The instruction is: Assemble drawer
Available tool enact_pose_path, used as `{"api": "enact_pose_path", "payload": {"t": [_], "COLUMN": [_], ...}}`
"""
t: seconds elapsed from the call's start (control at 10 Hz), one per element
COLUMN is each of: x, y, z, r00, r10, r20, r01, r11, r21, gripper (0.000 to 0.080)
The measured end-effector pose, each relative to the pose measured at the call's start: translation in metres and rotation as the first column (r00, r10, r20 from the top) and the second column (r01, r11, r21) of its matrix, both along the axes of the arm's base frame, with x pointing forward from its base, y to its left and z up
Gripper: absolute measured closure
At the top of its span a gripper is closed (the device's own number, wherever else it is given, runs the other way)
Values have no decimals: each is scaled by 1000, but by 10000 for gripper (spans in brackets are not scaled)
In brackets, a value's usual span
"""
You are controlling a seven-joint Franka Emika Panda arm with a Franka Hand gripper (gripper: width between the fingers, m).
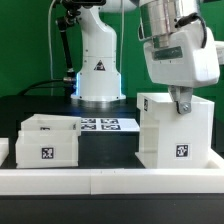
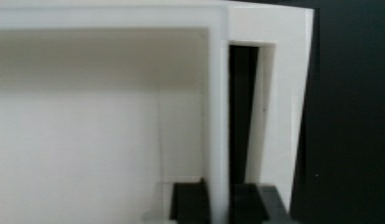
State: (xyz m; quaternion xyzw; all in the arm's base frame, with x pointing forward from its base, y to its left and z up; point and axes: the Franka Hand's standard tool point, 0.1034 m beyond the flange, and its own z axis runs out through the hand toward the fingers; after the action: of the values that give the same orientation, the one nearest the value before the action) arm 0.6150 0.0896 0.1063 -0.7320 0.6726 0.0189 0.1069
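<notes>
The arm (image 1: 176,45) comes down from above at the exterior view's right, wrist vertical, placing the gripper (image 1: 181,102) on the top edge of the tall shell (image 1: 172,138), which stands just behind the border rail (image 1: 110,181). The gripper is narrow: its dark fingers (image 2: 192,203) sit on either side of one thin shell wall (image 2: 219,120), clamping it. The two trays (image 1: 45,143) rest close together at the exterior view's left.

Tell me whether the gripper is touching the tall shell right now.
Touching. In the wrist view the gripper straddles one wall of the shell, with both fingers flush against that wall and no gap showing.
</notes>
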Motion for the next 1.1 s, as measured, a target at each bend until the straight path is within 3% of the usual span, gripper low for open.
{"api": "enact_pose_path", "payload": {"t": [0.4,0.9,1.0,1.1], "x": [22,26,26,26], "y": [1,2,2,2], "z": [-1,-3,-3,-3], "r00": [1000,1000,1000,1000], "r10": [-10,0,4,9], "r20": [21,11,12,13], "r01": [10,0,-4,-9], "r11": [1000,1000,1000,1000], "r21": [4,5,5,5], "gripper": [761,759,547,547]}}
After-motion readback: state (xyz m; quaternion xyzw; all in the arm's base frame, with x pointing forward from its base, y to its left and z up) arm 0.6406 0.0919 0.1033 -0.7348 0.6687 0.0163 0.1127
